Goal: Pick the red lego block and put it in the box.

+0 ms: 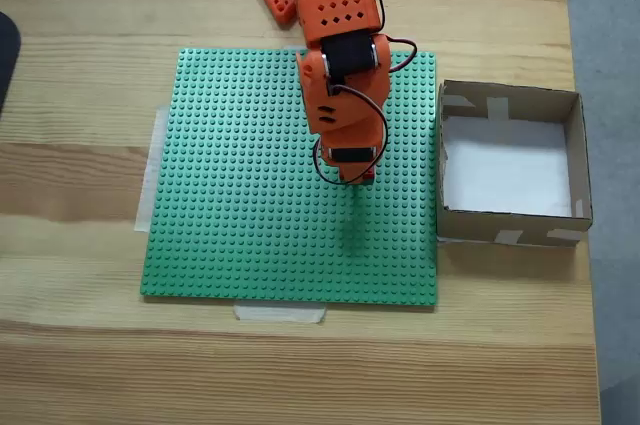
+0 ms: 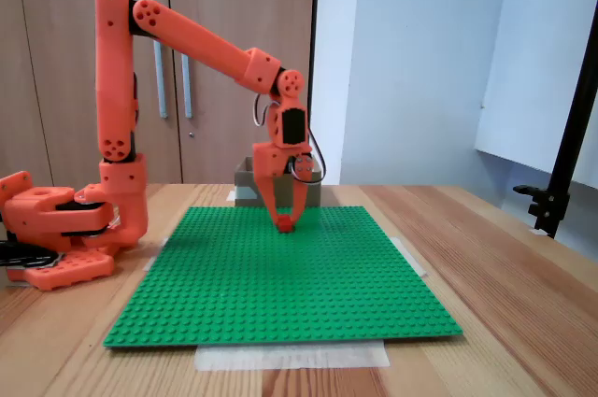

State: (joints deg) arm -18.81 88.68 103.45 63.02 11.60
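The red lego block (image 1: 368, 175) (image 2: 286, 223) sits between the fingertips of my orange gripper (image 1: 356, 178) (image 2: 286, 220), at or just above the green studded plate (image 1: 230, 205) (image 2: 280, 280). The gripper points straight down over the plate's right-centre in a fixed view, its fingers shut on the block. The arm hides most of the block from above. The box (image 1: 508, 102) stands open just off the plate's right edge, its white bottom bare. In another fixed view, the box (image 2: 245, 188) peeks out behind the gripper.
The plate is taped to a wooden table (image 1: 80, 95). The arm's base (image 2: 56, 229) stands at the plate's far side. Cupboard doors and a white wall lie behind the table. A black stand (image 2: 561, 163) rises at the right.
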